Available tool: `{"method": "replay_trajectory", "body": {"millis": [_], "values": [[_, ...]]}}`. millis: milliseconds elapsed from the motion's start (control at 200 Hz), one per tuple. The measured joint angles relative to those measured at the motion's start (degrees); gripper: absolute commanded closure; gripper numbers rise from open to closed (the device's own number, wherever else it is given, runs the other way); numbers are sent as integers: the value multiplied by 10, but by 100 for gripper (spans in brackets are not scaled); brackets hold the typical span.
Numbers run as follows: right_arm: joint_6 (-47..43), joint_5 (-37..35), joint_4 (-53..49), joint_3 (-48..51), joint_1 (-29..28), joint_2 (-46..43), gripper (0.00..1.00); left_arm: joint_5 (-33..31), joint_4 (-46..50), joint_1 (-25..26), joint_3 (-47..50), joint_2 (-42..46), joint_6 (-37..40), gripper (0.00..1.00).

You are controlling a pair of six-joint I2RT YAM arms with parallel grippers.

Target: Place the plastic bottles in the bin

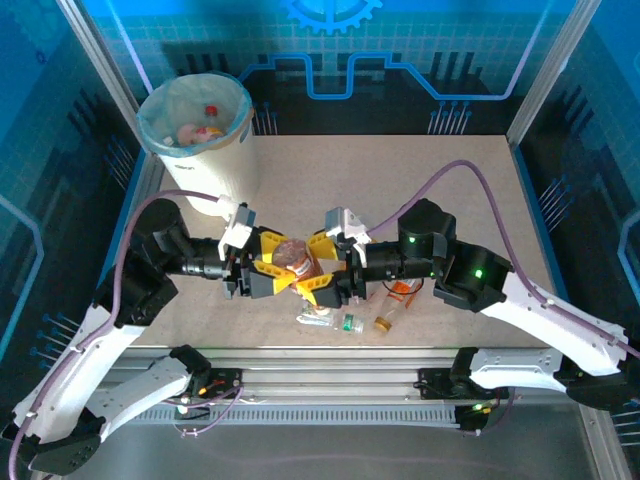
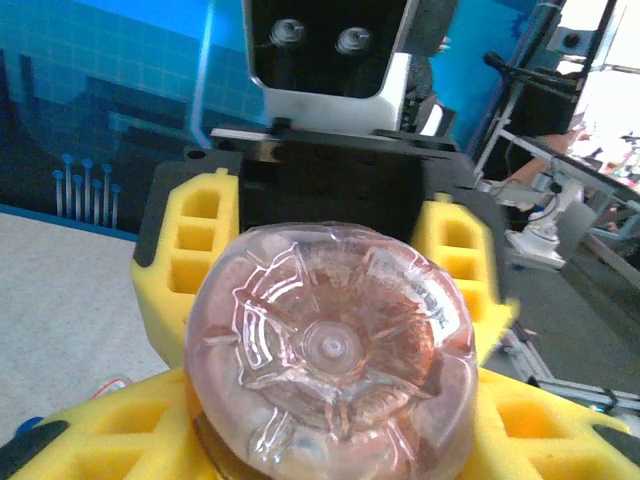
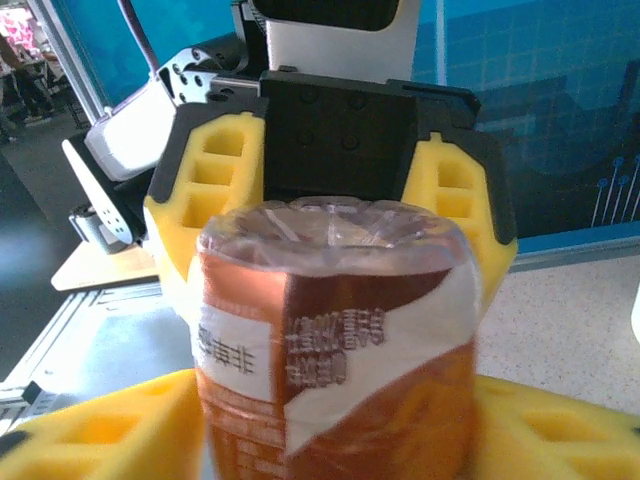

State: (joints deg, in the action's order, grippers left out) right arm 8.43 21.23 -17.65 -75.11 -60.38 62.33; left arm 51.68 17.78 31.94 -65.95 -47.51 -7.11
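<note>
Top external: a brown-labelled bottle (image 1: 295, 258) is held above the table (image 1: 480, 200), well apart from the bin (image 1: 195, 125).
Left gripper (image 1: 272, 265): clamped on the bottle.
Right gripper (image 1: 318, 265): fingers set beside the bottle; grip cannot be told.

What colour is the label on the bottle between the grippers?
The bottle has an orange-brown label with a white writing patch; right wrist view shows it best.

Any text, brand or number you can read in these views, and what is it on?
Orange-labelled bottle: rows of print on its white label panel, too blurred to read.
Loose bottles lying flat: labels too small to read.
Gear emblem on the blue backdrop: a sign only, no words.
No legible text anywhere.
</note>
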Motion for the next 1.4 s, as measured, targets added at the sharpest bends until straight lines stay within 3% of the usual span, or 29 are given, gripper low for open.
{"method": "replay_trajectory", "body": {"millis": [85,165,285,410,480,555,715,955,1146,1396], "values": [[-4,-6,2,0,-1,-1,7,-24,-1,1,0,1,0,57],[-2,-53,0,0,-3,-2,1,-74,-1,3,0,6,0,59],[4,-150,-16,0,-3,-10,0,-205,16,3,-28,6,1,63],[7,-226,-42,-14,9,-9,0,-364,54,0,-119,-31,10,65],[10,-253,-55,-38,24,5,0,-449,78,-26,-205,-79,17,65],[10,-269,-63,-70,40,30,0,-503,93,-90,-290,-139,19,66],[10,-269,-74,-131,61,97,0,-534,132,-250,-427,-281,12,67],[-5,-211,-104,-248,105,240,1,-539,171,-363,-560,-505,11,66],[-20,-157,-122,-340,134,345,2,-558,185,-397,-650,-638,29,63],[-20,-108,-136,-381,152,412,3,-578,148,-391,-669,-680,128,58]]}}
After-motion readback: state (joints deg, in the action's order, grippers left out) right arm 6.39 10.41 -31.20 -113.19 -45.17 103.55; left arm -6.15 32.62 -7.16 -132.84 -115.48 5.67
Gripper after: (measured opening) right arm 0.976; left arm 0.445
